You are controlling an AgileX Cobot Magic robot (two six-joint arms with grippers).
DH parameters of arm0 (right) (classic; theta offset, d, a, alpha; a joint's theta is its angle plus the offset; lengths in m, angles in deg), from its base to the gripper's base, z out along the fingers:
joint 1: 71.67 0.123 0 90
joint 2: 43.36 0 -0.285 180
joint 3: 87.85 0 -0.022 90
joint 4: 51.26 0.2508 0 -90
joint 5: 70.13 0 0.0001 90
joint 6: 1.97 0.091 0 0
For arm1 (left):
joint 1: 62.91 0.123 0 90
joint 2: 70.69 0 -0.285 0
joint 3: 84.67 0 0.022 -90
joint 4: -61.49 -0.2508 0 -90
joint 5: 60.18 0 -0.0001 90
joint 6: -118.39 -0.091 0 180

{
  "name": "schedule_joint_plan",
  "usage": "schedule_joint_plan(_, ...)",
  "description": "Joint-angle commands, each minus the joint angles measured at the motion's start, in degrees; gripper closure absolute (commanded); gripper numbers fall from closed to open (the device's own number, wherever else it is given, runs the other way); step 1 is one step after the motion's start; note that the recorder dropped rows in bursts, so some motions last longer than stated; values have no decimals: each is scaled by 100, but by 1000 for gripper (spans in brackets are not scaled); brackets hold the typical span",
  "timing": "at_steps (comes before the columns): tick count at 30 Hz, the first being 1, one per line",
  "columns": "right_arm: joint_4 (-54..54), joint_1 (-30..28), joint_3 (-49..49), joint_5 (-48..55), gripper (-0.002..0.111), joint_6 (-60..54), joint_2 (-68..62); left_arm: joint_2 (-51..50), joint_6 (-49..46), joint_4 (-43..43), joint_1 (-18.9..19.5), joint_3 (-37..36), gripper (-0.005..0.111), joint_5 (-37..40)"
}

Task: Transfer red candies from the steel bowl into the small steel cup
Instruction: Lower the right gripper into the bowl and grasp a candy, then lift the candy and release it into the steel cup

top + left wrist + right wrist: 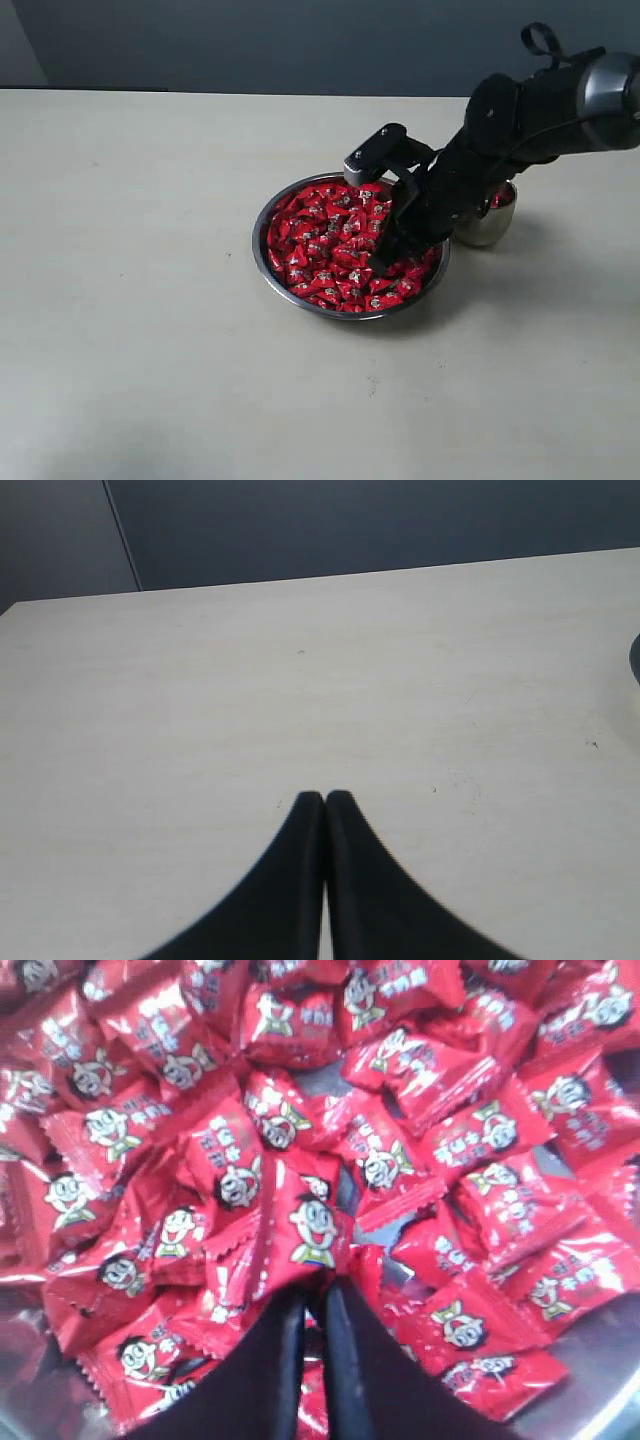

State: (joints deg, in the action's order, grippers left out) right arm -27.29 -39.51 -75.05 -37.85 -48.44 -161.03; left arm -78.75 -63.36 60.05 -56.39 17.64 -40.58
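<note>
Currently at the pick step: right gripper (315,1288) nearly closed, apparently pinching one of the red candies (312,1225) in the steel bowl (258,235); next needs a clean lift toward the small steel cup (492,228).

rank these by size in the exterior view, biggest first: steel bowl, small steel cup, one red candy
1. steel bowl, widest by far
2. small steel cup, partly hidden behind the right arm, yet clearly narrower
3. any one of the red candies, smallest
</note>
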Motion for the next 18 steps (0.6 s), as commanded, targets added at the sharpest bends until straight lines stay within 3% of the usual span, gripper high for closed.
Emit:
schedule_joint_plan(1,-2,-11,16,-26,101,21,335,27,7,-11,-31,48,106,-28)
schedule_joint_plan(10,-187,-11,16,6,101,79,714,27,7,-11,-31,48,106,-28)
schedule_joint_plan(18,-1591,-355,16,-248,101,1461,962,27,7,-11,-31,48,106,-28)
